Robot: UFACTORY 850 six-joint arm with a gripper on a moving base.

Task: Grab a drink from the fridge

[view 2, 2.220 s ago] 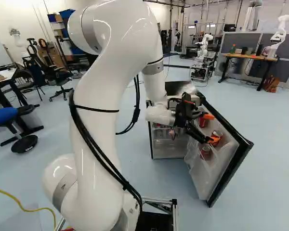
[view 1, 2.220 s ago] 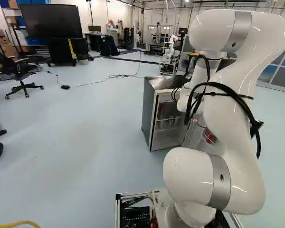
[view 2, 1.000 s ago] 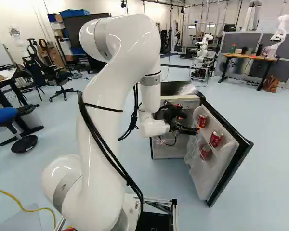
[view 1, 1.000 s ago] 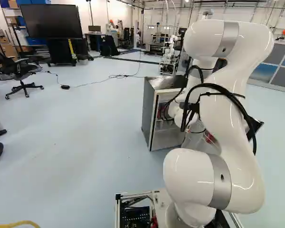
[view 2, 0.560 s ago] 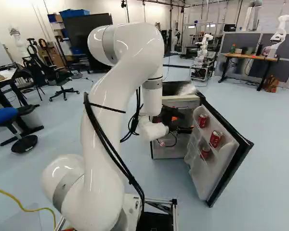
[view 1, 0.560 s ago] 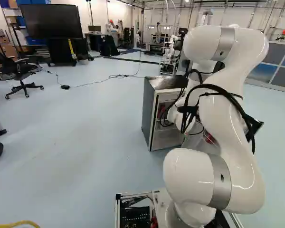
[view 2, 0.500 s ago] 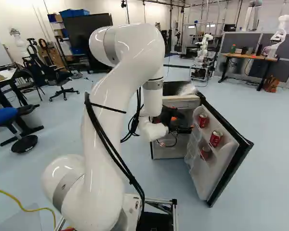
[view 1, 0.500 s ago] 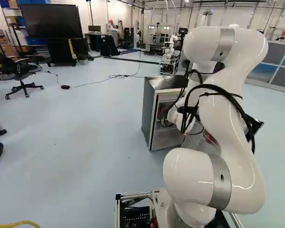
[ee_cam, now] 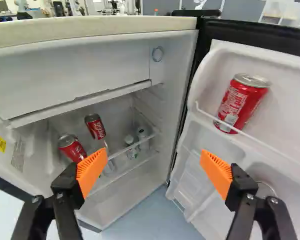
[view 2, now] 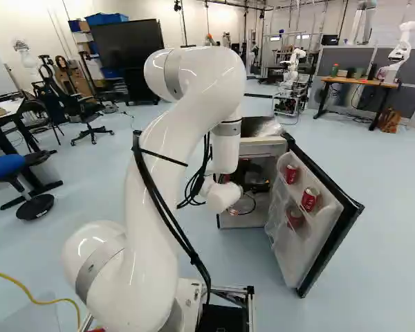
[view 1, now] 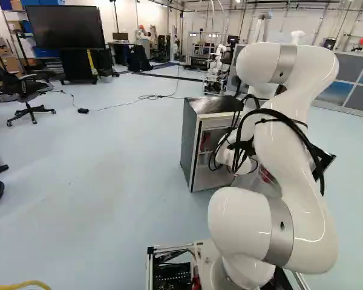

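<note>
In the right base view my gripper (view 2: 254, 181) shows partly behind the arm's wrist, at the fridge (view 2: 263, 148) opening. The gripper (ee_cam: 152, 169) stands open in the wrist view, its orange pads wide apart with nothing gripped. Ahead, inside the open fridge (ee_cam: 80, 60), are two red cans, one upright-looking can (ee_cam: 95, 126) and a nearer one (ee_cam: 72, 148) beside the left-hand pad. Clear bottles (ee_cam: 131, 149) stand by the inner wall. The open door (ee_cam: 285, 135) holds a red can (ee_cam: 240, 104) on its upper rack; the right base view shows more door cans (view 2: 309, 199).
The fridge door's edge (view 2: 332, 240) swings out to the right of the gripper. Nothing lies on the fridge top. Another robot (view 2: 401, 47) stands by a wooden-topped table (view 2: 360, 81) in the distance. Office chairs (view 1: 25, 90) are far to the left.
The arm has lowered and the gripper has swung from the door's cans across to the fridge's inside, its fingers now less visible in the right base view. Fridge, door and base have not moved.
</note>
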